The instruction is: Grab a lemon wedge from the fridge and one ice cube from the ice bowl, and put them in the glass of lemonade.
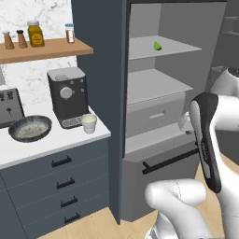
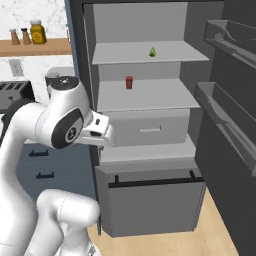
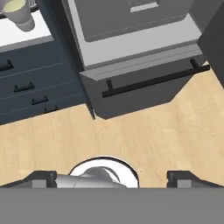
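flat, even rendered light across all three views, bright without glare. the fridge point(image 2: 145, 95) interior reads pale grey, its shelves casting no visible shadows on the back wall. the open door at the right of the right base view is dim and dark. the wooden floor point(image 3: 144, 131) in the hand view is evenly lit. edges look slightly soft and low in resolution, with no lens distortion.
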Robot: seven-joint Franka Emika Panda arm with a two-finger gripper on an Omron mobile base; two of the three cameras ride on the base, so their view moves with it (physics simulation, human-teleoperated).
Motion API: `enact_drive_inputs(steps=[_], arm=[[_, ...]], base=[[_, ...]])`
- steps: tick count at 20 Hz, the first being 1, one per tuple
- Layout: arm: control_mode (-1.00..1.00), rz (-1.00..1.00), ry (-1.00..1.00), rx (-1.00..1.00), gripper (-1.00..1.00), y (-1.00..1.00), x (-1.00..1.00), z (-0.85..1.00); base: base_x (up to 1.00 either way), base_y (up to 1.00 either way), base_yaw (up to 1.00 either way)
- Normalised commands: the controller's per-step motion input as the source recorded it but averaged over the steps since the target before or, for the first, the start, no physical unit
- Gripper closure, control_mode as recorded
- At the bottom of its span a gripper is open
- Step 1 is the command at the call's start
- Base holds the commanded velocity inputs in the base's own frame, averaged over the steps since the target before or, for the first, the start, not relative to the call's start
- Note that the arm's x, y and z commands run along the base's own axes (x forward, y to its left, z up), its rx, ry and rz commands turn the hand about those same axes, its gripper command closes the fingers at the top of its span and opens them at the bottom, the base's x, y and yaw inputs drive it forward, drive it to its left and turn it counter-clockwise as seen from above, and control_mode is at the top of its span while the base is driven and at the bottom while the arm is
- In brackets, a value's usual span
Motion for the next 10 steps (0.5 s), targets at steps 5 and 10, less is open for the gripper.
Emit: enact_drive_inputs(steps=[5, 10], arm=[[-1.00, -0.15, -0.19, 0.09, -1.00, 0.22, -0.51, 0.17], [-1.00, -0.06, -0.20, 0.04, -1.00, 0.00, -0.25, 0.20]], base=[[0.00, 0.00, 0.00], [0.00, 0.00, 0.00]])
